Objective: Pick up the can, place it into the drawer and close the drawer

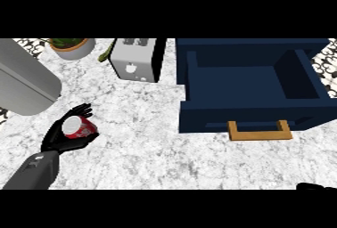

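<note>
**Left hand is open around the can at the left of the frame; drawer stands open at the upper right**

The left hand [66,138] comes in from the lower left of the frame on its grey forearm, and its black fingers are open round the can [77,128], not yet closed on it. The can is red with a pale round top facing up toward the view, and it sits between the open fingers at the left middle of the frame, on the marbled white bench [151,151].

Well apart from it, at the upper right of the frame, the dark blue drawer [247,95] is pulled out and open, its inside showing as a deep blue box. Its front panel faces the lower edge of the frame and bears a tan handle [259,132] that juts out over the bench.

At the upper middle of the frame, just left of the drawer, stands a silver toaster [135,64]. Farther left along the top edge is a potted plant [72,46] in a pale pot. A large grey rounded object [23,82] fills the upper left of the frame.

Of the right hand [314,186] only a small black part shows at the lower right corner of the frame; whether its fingers are open or curled I cannot tell.
</note>
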